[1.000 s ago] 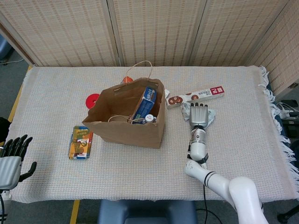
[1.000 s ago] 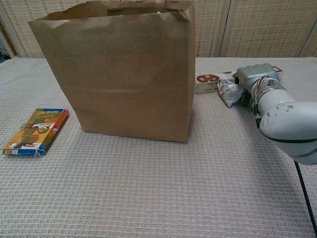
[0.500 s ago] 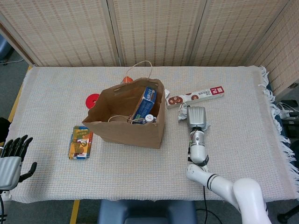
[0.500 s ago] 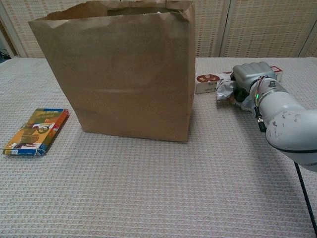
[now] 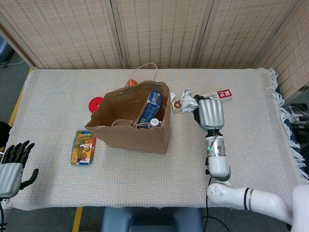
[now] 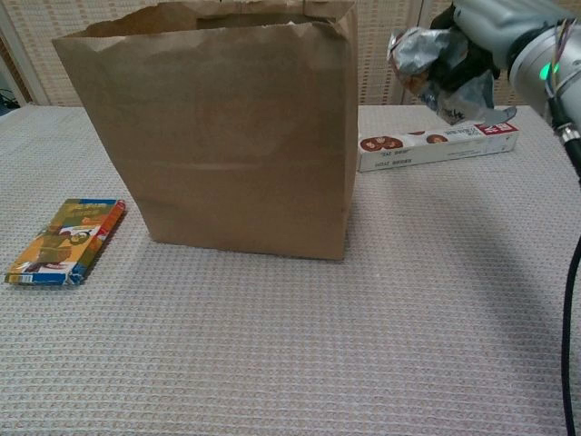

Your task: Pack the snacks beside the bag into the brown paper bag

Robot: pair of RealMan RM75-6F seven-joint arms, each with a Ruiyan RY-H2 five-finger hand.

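head view:
right hand (image 5: 211,113): raised above the bench (image 5: 251,140), right of the bag, fingers clenched around a crinkled silver snack packet (image 5: 188,101)
left hand (image 5: 10,166): at the near-left edge of the bench, fingers spread, holding nothing
paper bag (image 5: 130,129): brown, upright, open top, mid-bench; a blue box (image 5: 149,107) and other items inside
long box (image 5: 219,95): white and red, flat on the bench behind the right hand, partly hidden by it
flat snack pack (image 5: 83,147): green and orange, lying left of the bag, apart from it
red disc (image 5: 95,103): on the bench behind the bag's left corner

chest view:
right hand (image 6: 495,27): top right, lifted off the bench (image 6: 272,345), fingers wrapped on the silver snack packet (image 6: 427,56)
snack packet position: in the air, just right of the bag's top edge, above the long box (image 6: 438,147)
paper bag (image 6: 222,127): standing, fills the middle
flat snack pack (image 6: 65,242): on the bench, left of the bag
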